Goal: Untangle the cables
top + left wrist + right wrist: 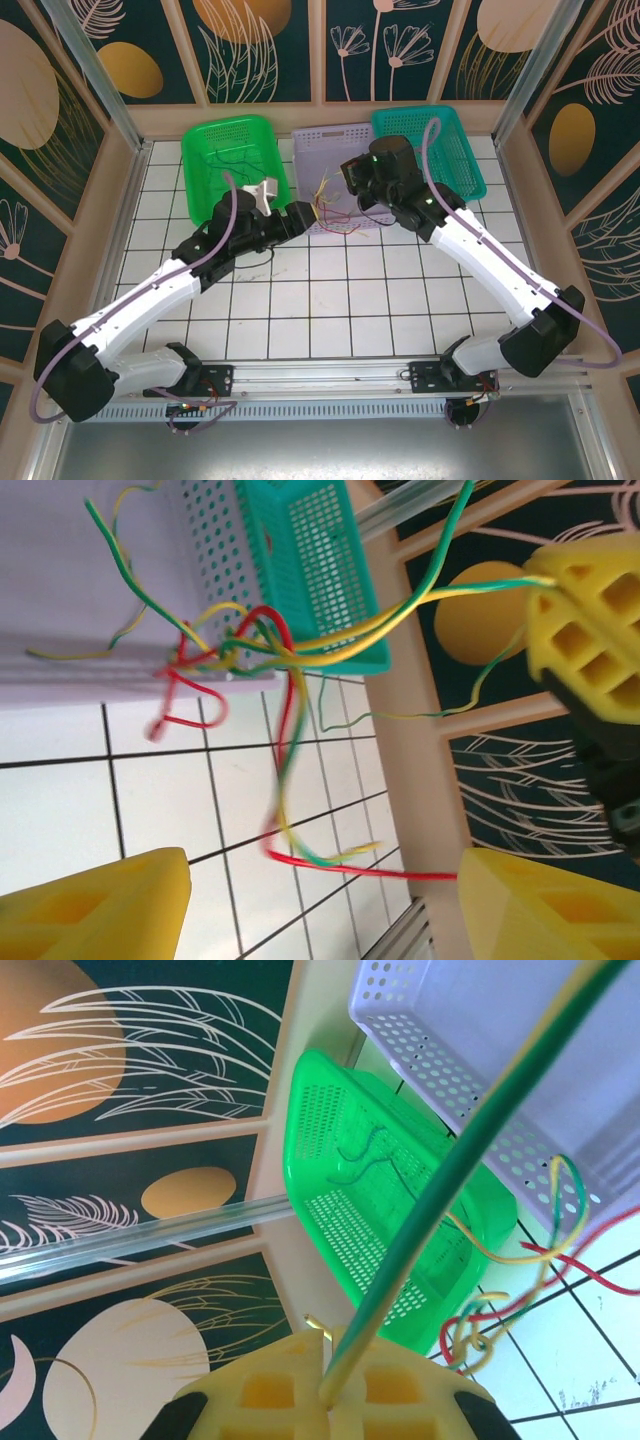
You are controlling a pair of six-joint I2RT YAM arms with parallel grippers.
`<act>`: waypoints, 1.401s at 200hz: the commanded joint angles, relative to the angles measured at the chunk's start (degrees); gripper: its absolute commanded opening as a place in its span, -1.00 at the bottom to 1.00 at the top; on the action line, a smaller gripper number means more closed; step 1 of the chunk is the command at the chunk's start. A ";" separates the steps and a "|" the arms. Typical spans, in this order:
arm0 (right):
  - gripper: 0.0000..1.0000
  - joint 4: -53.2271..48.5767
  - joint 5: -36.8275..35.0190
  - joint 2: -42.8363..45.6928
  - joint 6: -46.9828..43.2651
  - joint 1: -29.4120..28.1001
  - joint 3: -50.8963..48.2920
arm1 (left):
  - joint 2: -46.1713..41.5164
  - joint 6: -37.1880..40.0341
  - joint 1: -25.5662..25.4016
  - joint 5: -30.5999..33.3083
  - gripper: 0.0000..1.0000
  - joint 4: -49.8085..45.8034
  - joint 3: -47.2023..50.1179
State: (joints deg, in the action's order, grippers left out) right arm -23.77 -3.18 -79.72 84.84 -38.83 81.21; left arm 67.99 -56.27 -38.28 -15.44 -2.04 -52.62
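The left gripper (320, 920) stands wide with nothing between its jaws. The cables (262, 640) knot just ahead of it, at the lilac basket's (60, 670) front wall. One green-yellow strand (470, 587) runs on, seemingly taut, to the right gripper (335, 1388), which is pinched onto it.

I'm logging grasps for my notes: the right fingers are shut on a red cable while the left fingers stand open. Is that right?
Not quite. The right wrist view shows the right fingers shut on a green-and-yellow cable, not a red one. The left fingers do stand open.
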 commanded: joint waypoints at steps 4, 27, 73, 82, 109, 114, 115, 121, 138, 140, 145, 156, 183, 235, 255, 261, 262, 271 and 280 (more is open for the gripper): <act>-1.00 -0.91 1.75 -0.30 1.82 -0.72 2.12 | 2.25 6.89 -0.29 -0.25 0.42 -5.48 -2.81; -1.00 -1.84 2.08 -0.16 2.26 -0.96 2.24 | 3.62 6.98 -0.28 -0.78 0.42 -2.98 -2.66; -1.00 -1.46 4.29 0.53 4.10 -1.16 1.26 | 6.55 6.35 -0.28 -0.32 0.24 0.65 -5.13; -1.00 -1.27 4.55 0.76 4.44 -1.29 1.19 | 7.00 6.18 -0.24 0.13 0.14 1.28 -5.28; -1.00 -2.11 4.50 1.39 4.97 -1.51 1.28 | 8.27 5.82 -0.28 1.43 -0.10 2.78 -6.08; -1.00 -2.24 4.45 1.56 5.05 -1.51 1.19 | 8.55 5.82 -0.22 1.38 -0.15 2.92 -6.25; -1.00 -2.24 4.43 1.57 5.06 -1.51 1.17 | 8.60 5.82 -0.26 1.38 -0.16 2.92 -6.26; -1.00 -2.19 4.25 1.75 5.01 -1.51 1.15 | 8.83 5.78 -0.29 1.20 -0.22 2.99 -6.35; -1.00 -2.44 3.56 2.10 4.76 -1.42 1.14 | 9.12 5.49 -0.29 0.94 -0.52 3.06 -5.99; -1.00 -2.43 3.36 2.16 4.69 -1.42 1.14 | 9.06 5.47 -0.23 0.94 -0.57 3.02 -5.89; -1.00 -2.55 3.04 2.30 4.42 -1.28 1.26 | 8.89 5.44 -0.29 0.91 -0.72 3.01 -5.67; -1.00 -3.16 2.57 2.63 3.58 -1.01 1.56 | 8.29 5.48 -0.30 1.17 -0.97 2.40 -5.12; -1.00 -5.31 -0.76 4.08 -1.64 2.49 3.79 | 6.11 7.70 -0.27 2.72 -1.00 -2.78 -3.72; -1.00 -11.02 -4.16 6.40 -14.61 13.14 12.17 | 0.47 10.55 -0.29 6.33 -1.00 -12.76 5.26; -1.00 -12.42 -4.66 6.55 -17.77 15.49 15.09 | -0.64 9.60 -0.29 9.71 -1.00 -15.79 6.67; -1.00 -12.68 -4.96 6.55 -18.49 16.02 15.84 | -1.06 8.97 -0.22 10.73 -1.00 -16.26 7.10; -1.00 -12.78 -5.02 6.58 -18.62 16.04 15.92 | -1.12 8.80 -0.22 10.89 -1.00 -16.34 7.19; -1.00 -13.10 -5.71 6.64 -19.69 16.75 16.84 | -1.36 7.48 -0.21 12.35 -1.00 -17.27 7.62; -1.00 -13.43 -6.25 6.78 -20.66 17.51 17.84 | -1.20 6.90 -0.22 13.30 -1.00 -18.17 7.91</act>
State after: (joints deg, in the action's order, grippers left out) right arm -41.98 5.61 -77.76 70.11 -28.05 92.05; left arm 66.72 -46.70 -40.12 -11.97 -1.15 -49.06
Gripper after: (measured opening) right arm 0.051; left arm 0.058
